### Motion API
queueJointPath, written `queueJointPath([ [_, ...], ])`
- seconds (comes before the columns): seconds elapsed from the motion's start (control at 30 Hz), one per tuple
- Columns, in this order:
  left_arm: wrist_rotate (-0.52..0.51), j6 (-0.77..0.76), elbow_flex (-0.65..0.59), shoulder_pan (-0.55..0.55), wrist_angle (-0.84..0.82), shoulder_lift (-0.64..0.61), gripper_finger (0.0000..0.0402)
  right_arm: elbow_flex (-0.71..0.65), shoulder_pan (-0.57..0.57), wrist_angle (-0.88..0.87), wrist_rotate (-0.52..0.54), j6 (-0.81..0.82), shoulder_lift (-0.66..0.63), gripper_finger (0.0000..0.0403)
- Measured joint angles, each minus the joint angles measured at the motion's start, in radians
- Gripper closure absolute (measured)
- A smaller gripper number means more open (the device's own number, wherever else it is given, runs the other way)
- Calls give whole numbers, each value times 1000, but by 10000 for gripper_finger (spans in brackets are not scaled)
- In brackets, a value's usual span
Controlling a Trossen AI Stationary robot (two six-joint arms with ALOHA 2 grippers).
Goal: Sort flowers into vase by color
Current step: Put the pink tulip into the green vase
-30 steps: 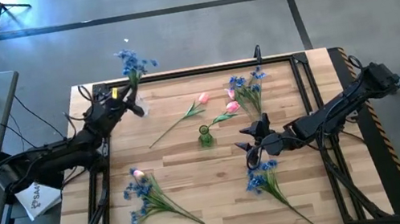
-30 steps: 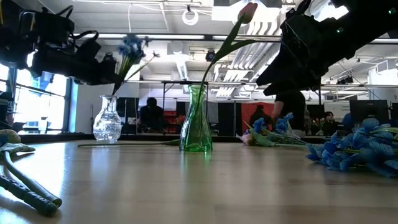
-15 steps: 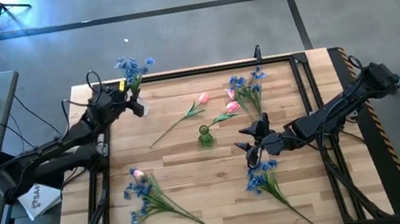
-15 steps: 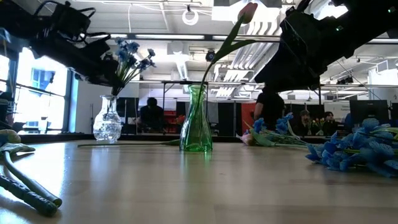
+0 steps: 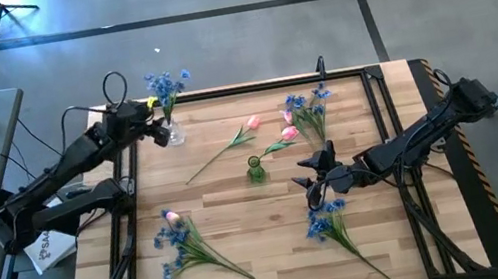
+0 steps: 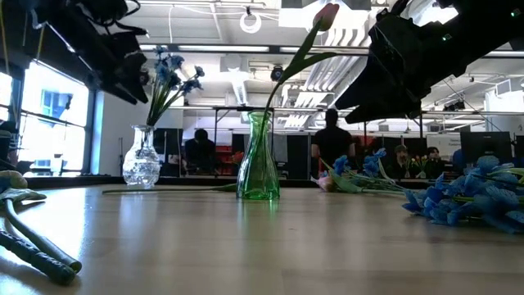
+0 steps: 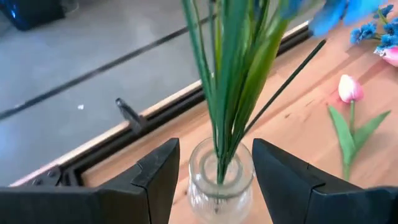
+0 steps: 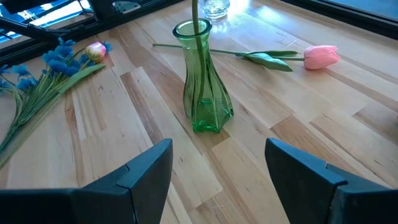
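Note:
A spray of small blue blossoms (image 5: 167, 82) stands with its green stems (image 7: 227, 93) in the clear glass vase (image 7: 221, 186) at the table's far left (image 6: 142, 160). My left gripper (image 7: 214, 149) is open, one finger on either side of the vase's mouth, touching neither vase nor stems. The green vase (image 8: 202, 81) stands mid-table (image 5: 255, 169) with one pink tulip (image 6: 326, 12) leaning in it. My right gripper (image 8: 219, 146) hovers open to the right of it (image 5: 309, 172), touching nothing.
A pink tulip (image 5: 230, 146) lies flat left of the green vase. Blue sprays lie at the far side (image 5: 308, 109) and near right (image 5: 334, 222). A blue bunch with a pink tulip (image 5: 180, 242) lies near left. A black frame (image 5: 240, 88) rims the table.
My left arm's wrist has risen and swung toward the table's far edge, while its gripper has stayed at the clear vase. The blue spray, slanted above the vase a second ago, now stands more upright in it. The right arm has kept still.

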Motion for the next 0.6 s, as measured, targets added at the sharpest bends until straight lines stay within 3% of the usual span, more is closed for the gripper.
queueJointPath([
  [0.3,0,-46,115,-75,-124,-118,211,0,0,0,0,0,0,151],
  [0.6,22,-61,134,-242,-67,-333,211,0,0,0,0,0,0,151],
])
